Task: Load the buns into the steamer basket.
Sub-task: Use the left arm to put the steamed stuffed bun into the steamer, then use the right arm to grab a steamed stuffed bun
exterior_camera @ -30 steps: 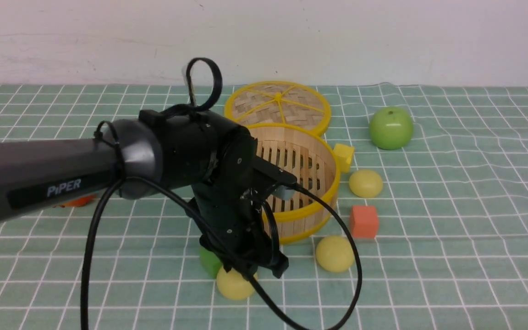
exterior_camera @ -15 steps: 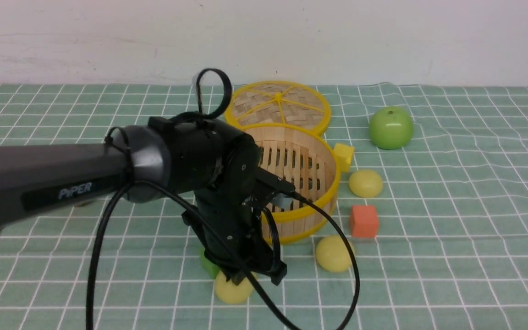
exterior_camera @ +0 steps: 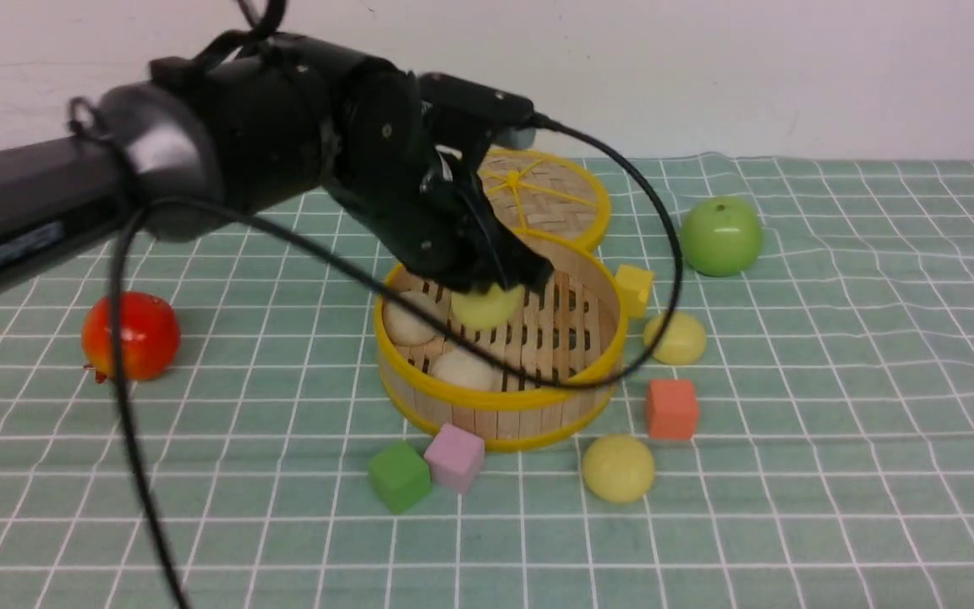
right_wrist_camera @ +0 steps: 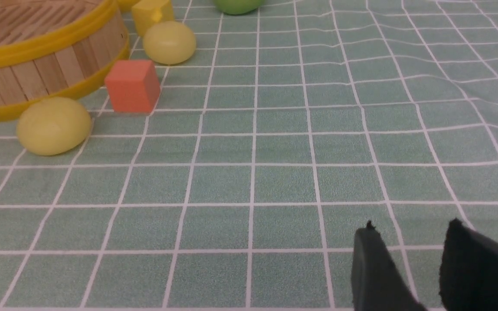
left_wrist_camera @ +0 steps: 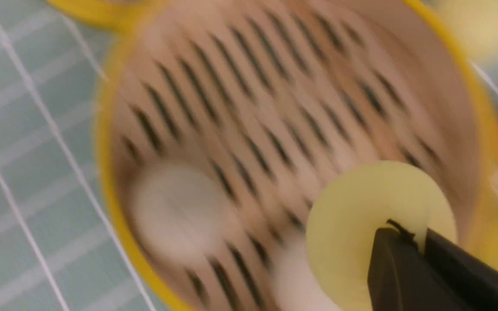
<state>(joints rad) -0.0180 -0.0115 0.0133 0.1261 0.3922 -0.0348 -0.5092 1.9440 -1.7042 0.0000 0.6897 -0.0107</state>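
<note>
My left gripper (exterior_camera: pixel 500 286) is shut on a pale yellow bun (exterior_camera: pixel 487 306), held just above the inside of the steamer basket (exterior_camera: pixel 504 406). The left wrist view shows the same bun (left_wrist_camera: pixel 361 216) pinched at its edge by the left gripper (left_wrist_camera: pixel 419 235), over the basket's slatted bottom. Two off-white buns (exterior_camera: pixel 407 320) (exterior_camera: pixel 463 370) lie in the basket. Two more pale yellow buns (exterior_camera: pixel 675 338) (exterior_camera: pixel 618 467) lie on the cloth to the basket's right and front right. My right gripper (right_wrist_camera: pixel 409 226) stands open over bare cloth, apart from the buns (right_wrist_camera: pixel 53 125) (right_wrist_camera: pixel 169 42).
The woven lid (exterior_camera: pixel 550 199) leans behind the basket. A green apple (exterior_camera: pixel 721 236) sits at the back right and a red fruit (exterior_camera: pixel 130 336) at the left. Green (exterior_camera: pixel 400 476), pink (exterior_camera: pixel 455 458), orange (exterior_camera: pixel 671 408) and yellow (exterior_camera: pixel 635 288) cubes lie round the basket.
The left gripper shut on the yellow bun in front of the basket, then rose and swung back with it to above the basket. The right gripper has not changed.
</note>
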